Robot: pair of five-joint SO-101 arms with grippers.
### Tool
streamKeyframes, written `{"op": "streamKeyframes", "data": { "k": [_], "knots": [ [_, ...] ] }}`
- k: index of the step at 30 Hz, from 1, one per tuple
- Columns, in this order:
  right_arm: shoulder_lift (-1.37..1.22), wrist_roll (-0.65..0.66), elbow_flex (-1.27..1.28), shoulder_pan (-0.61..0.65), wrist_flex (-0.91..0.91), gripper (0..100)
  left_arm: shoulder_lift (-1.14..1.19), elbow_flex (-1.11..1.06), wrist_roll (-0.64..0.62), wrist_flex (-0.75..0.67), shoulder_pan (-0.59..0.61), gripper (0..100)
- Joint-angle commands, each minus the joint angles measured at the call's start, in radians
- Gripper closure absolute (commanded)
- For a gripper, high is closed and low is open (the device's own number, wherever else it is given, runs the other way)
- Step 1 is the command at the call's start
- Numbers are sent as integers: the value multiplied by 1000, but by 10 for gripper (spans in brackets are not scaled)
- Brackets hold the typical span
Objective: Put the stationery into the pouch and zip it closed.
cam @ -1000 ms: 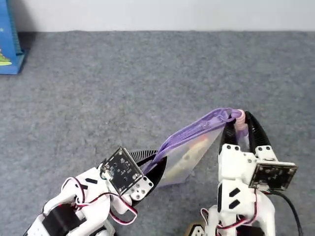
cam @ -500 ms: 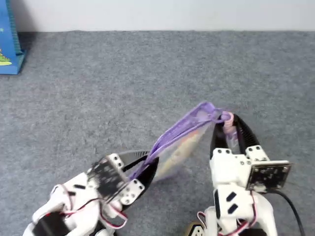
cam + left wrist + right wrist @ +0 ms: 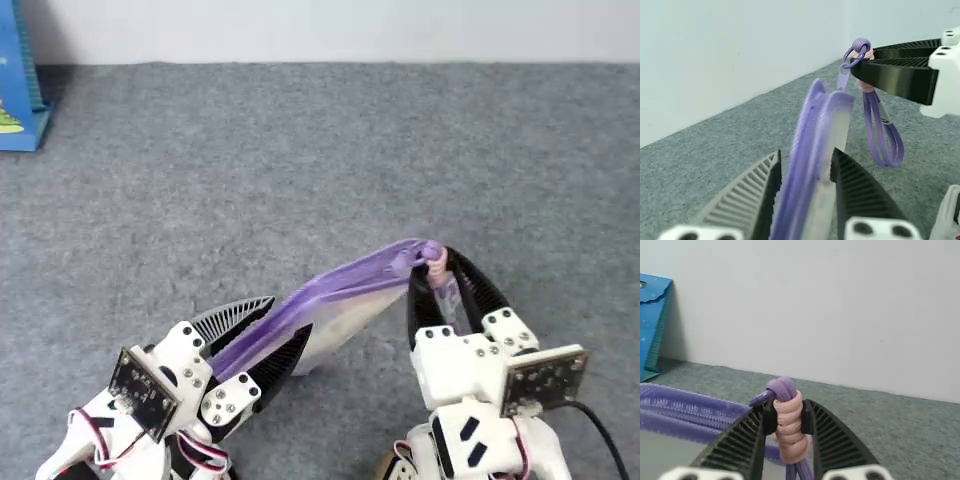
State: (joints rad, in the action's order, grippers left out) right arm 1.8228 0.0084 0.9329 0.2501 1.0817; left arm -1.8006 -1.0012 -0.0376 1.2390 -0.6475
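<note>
In the lower middle of the high view, the pouch point(image 3: 340, 300) stretches between both arms over the grey worktop point(image 3: 300, 150). The left gripper point(image 3: 288, 318) is part open around its lower-left end, and the right gripper point(image 3: 432, 265) pinches the zip-pull knot point(image 3: 433, 255). At the left wrist view's centre, parted fingers point(image 3: 755, 190) surround the pouch. At the right wrist view's centre, fingers point(image 3: 830, 435) clench the zip-pull knot.

Left end effector point(image 3: 290, 314), pouch point(image 3: 340, 287), right end effector point(image 3: 432, 265), in a row
</note>
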Motion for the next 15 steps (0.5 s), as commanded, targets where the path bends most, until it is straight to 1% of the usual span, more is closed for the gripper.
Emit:
{"op": "streamKeyframes", "data": {
  "k": [1, 7, 12, 15],
  "knots": [
    [-5, -11, -60, 79, -39, 991, -5, 7, -9, -6, 2, 837],
    [-5, -2, -60, 148, -116, 991, -5, 27, -9, -25, 6, 837],
    [-5, -2, -60, 205, -110, 991, -5, 50, -9, -34, 6, 837],
    [-5, -2, -60, 208, -107, 991, -5, 51, -9, -34, 6, 837]
  ]
}}
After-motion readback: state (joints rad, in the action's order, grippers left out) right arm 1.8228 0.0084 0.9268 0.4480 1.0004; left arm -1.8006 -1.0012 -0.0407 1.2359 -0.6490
